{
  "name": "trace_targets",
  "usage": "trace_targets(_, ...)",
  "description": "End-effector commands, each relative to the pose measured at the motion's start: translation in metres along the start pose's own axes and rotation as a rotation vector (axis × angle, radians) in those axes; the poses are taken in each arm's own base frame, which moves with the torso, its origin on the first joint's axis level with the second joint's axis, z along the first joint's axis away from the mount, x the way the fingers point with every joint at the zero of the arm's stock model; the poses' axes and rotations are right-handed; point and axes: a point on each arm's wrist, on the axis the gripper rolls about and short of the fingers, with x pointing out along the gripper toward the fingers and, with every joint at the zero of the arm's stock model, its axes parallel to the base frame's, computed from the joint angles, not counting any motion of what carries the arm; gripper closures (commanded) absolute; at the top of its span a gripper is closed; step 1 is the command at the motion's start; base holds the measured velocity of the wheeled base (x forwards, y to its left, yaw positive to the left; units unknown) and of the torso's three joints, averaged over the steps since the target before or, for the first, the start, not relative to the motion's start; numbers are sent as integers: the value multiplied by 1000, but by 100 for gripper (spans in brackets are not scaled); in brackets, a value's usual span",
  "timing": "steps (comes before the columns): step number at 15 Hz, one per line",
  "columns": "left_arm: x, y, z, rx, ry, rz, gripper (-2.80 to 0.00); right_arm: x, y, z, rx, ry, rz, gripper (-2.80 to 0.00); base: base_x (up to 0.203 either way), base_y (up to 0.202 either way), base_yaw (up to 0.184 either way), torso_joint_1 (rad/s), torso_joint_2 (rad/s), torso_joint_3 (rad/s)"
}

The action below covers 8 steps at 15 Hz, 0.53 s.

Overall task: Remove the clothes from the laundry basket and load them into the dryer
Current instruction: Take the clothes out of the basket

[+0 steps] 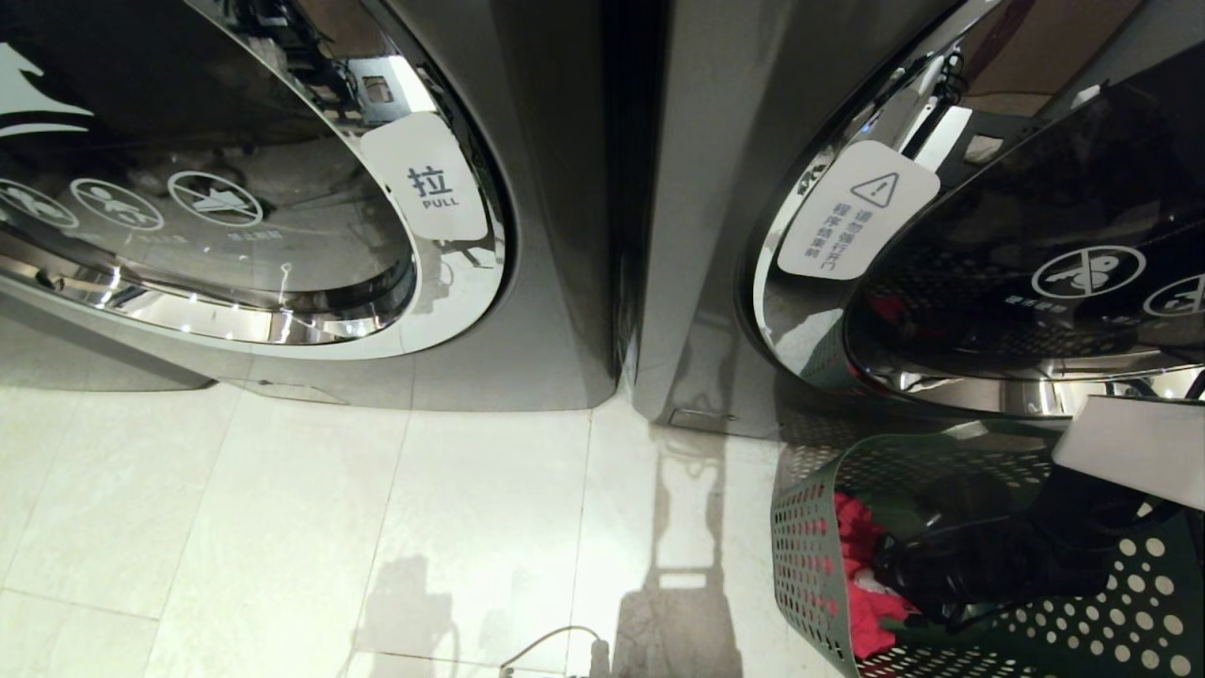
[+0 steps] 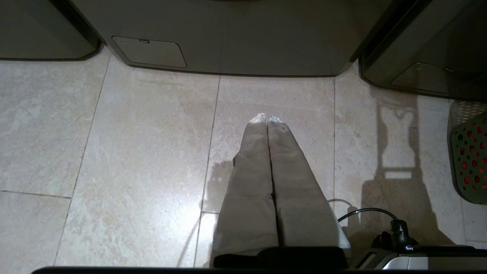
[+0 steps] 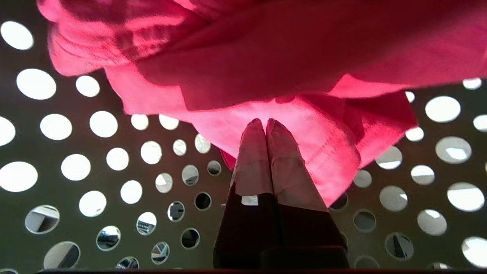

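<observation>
Two grey front-loading machines stood side by side on the pale tiled floor. The left one showed a chrome-ringed round door with a white "PULL" label, and the right one, seemingly the dryer, carried a white warning label on its door. I could not tell whether that door stood ajar.

Before the right machine sat the green perforated plastic laundry basket, holding crumpled pink-red clothes. The right gripper was down inside it, fingers pressed together against a fold of the pink cloth; whether fabric was truly pinched between them could not be told. The left gripper hung idle over bare tile, fingers closed on nothing.

This looked like the grasping step of the first pick. Next called for opening the right gripper again while still down in the basket.
</observation>
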Motion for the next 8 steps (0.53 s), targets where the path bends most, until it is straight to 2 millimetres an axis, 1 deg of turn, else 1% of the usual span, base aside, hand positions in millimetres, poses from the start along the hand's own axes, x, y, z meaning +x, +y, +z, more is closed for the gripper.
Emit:
trace_targets(1, 2, 0, -9, 0, 29, 1, 0, -8, 2, -1, 7, -5, 5, 0, 0, 0, 0, 0, 0, 0)
trace_targets(2, 2, 0, -9, 0, 29, 1, 0, -14, 4, 0, 12, -20, 12, 0, 0, 0, 0, 0, 0, 0)
trace_targets(4, 2, 0, -9, 0, 29, 1, 0, -20, 5, 13, 54, -88, 45, 0, 0, 0, 0, 0, 0, 0)
trace_targets(5, 2, 0, -9, 0, 29, 1, 0, -20, 4, 23, 63, -127, 61, 0, 0, 0, 0, 0, 0, 0)
trace_targets(8, 2, 0, -9, 0, 29, 1, 0, -13, -2, 31, 22, -150, 58, 0, 0, 0, 0, 0, 0, 0)
